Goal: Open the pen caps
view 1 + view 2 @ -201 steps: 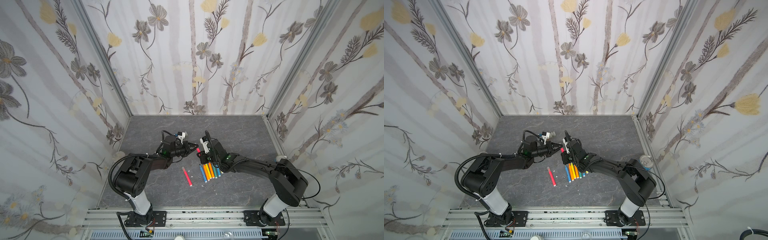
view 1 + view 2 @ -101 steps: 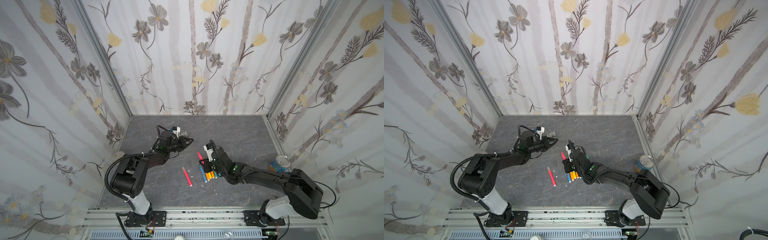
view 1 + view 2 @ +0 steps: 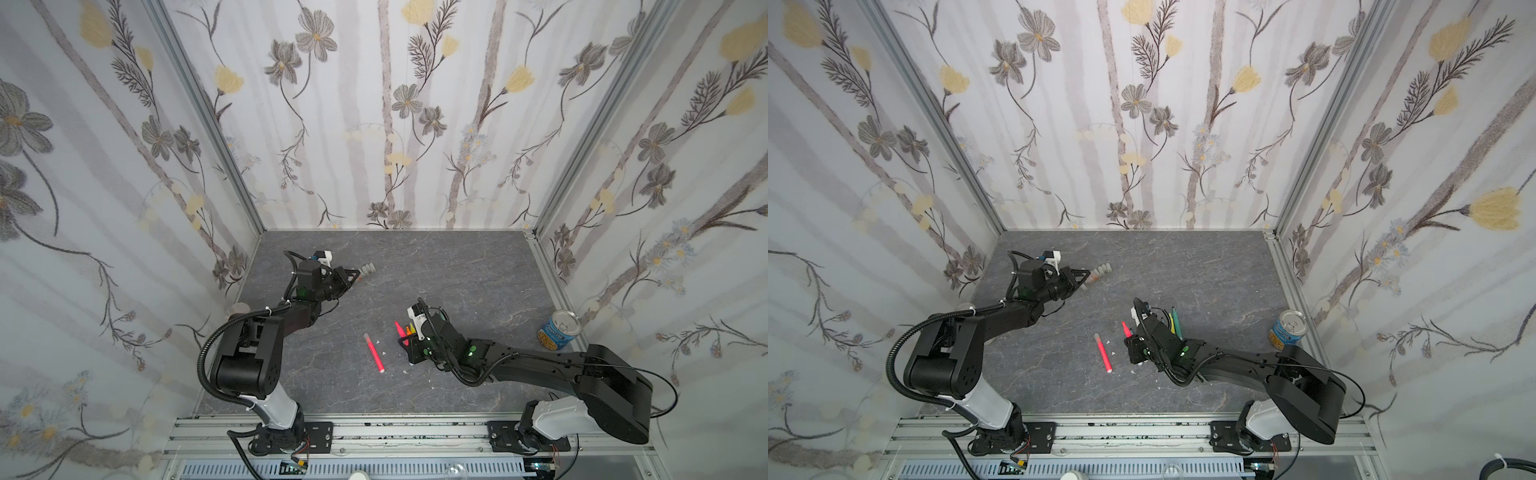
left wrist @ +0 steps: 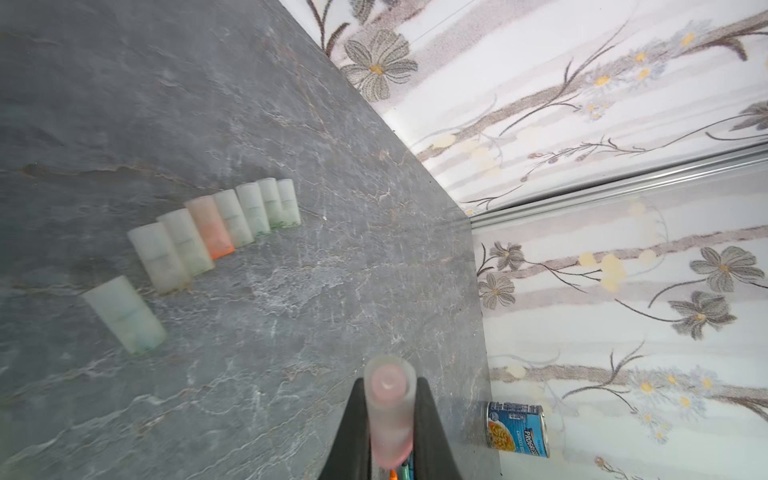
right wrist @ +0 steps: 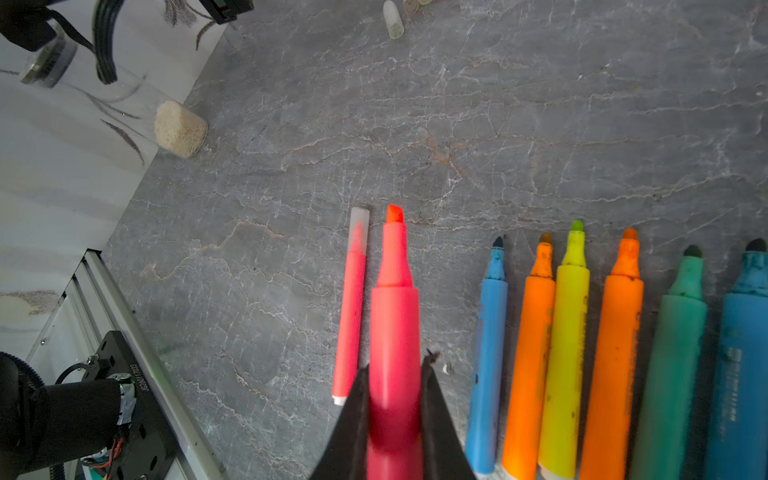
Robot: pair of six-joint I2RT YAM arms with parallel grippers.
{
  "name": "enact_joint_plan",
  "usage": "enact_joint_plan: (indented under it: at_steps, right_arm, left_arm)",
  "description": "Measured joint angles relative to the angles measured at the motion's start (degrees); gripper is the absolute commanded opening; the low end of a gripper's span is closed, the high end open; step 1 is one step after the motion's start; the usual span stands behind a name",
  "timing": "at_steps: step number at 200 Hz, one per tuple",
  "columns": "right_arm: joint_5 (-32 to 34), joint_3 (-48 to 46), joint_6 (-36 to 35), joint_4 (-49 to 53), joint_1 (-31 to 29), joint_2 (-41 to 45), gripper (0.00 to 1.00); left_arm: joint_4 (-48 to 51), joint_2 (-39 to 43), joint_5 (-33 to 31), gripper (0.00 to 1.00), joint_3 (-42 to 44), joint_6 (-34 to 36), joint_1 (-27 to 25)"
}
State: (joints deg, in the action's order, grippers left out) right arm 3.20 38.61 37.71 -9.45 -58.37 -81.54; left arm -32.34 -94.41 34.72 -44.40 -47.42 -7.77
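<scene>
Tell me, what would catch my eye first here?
Bright uncapped markers lie side by side on the grey table, beside the right gripper, clamped on a pink-red marker with its tip bare. Across the table, the left gripper pinches one cloudy cap near a neat row of caps.

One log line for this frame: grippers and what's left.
left gripper: shut on pink-tinted cap | right gripper: shut on uncapped pink pen | pending: lone pink pen, capped, on table

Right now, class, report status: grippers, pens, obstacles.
Left gripper shut on a cap. Right gripper shut on the uncapped pink pen. One thin pen capped. Path clear.
</scene>
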Motion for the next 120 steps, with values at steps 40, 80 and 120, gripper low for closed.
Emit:
enact_joint_plan:
  at_steps: [40, 80, 120]
  right_arm:
    - [3.9, 5.2, 3.5, 1.5, -4.3, -7.5, 0.00]
    - [7.8, 10.7, 4.9, 3.8, -6.1, -14.8, 0.00]
    - [11.3, 13.5, 5.6, 7.3, -6.8, -18.7, 0.03]
  left_arm:
    - [2.6, 0.0, 1.0, 0.00, 1.7, 2.8, 2.4]
    - [2.6, 0.0, 1.0, 0.00, 4.0, 4.2, 3.6]
    - [2.0, -1.8, 1.0, 0.00, 6.1, 5.2, 5.2]
